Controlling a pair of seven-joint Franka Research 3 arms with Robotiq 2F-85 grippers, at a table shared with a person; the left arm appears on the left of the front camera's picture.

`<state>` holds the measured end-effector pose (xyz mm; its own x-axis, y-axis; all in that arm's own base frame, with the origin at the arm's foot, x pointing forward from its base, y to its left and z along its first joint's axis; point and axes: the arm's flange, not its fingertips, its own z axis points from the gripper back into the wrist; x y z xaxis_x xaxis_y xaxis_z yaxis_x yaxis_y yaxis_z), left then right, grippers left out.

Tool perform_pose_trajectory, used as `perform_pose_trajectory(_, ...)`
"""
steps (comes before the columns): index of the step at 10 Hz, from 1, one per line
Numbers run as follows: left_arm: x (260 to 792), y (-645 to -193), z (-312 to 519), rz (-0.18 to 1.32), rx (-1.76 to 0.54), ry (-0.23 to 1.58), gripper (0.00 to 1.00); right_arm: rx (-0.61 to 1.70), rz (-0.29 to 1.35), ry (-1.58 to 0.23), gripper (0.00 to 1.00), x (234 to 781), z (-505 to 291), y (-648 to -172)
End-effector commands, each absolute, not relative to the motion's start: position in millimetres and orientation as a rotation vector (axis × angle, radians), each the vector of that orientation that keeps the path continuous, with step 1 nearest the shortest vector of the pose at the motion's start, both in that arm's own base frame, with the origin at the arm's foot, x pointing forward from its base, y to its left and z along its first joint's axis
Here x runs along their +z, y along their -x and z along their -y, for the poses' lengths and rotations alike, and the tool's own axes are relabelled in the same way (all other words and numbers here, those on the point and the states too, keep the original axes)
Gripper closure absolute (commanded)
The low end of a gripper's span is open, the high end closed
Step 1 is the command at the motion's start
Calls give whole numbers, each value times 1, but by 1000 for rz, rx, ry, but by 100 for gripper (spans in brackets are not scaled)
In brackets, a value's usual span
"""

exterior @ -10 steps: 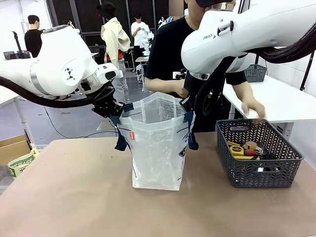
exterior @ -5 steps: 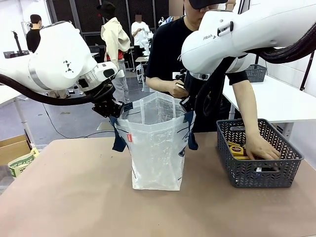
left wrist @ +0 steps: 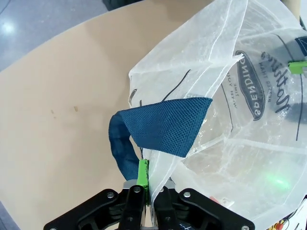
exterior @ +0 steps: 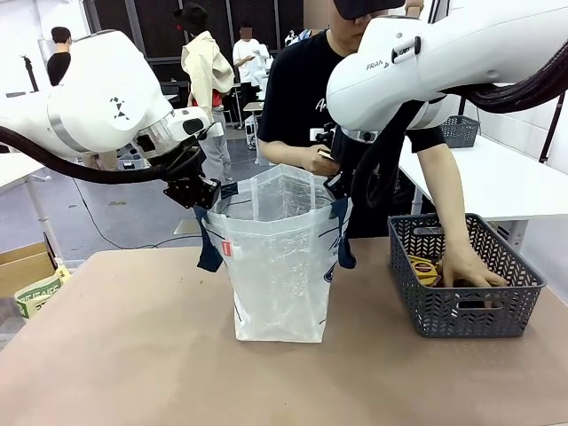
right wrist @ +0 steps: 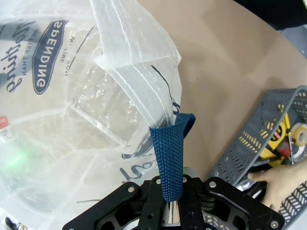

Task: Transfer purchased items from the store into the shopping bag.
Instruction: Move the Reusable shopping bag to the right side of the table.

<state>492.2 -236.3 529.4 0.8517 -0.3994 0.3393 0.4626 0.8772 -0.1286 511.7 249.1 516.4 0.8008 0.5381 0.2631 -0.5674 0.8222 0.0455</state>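
Left fingers (left wrist: 144,173): clenched on the rim of the shopping bag (exterior: 280,257), just beside one navy strap handle (left wrist: 160,127); the rim runs up between the two pads.
Right fingers (right wrist: 169,189): clenched on the opposite strap handle, which rises straight out from between them.
Bag position: stands on the tabletop (exterior: 124,355), below and between the two sets of fingers, mouth pulled wide open by them.
Bag contents: through the plastic I make out nothing lying inside; judged empty or nearly so.
Purchased items (exterior: 424,269): a yellow tape measure, a roll of tape and other things lie in the dark grey basket (exterior: 461,312), on the outer side of the right fingers and lower than them.
Person: one hand (exterior: 470,264) is down inside the basket among the items; the other hand (exterior: 318,160) is at the bag's far rim, close to the right fingers. It holds a small tan object.
Progress: opening step done; transfer looks to be at its start, with most items left to move.
Surface: plain brown tabletop, matte, bare apart from bag and basket.
Room: open workshop floor, white tables to the side, a cardboard box (exterior: 25,266) on the floor beyond the left fingers, other people standing far back.
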Motion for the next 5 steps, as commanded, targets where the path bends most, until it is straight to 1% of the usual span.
perform_pose_trajectory(1,531,-495,231,290,-498,232,100,614,241,-131,100,518,-243,-512)
perform_pose_trajectory(5,534,-492,228,285,-507,244,100,608,234,-132,100,520,-242,-511)
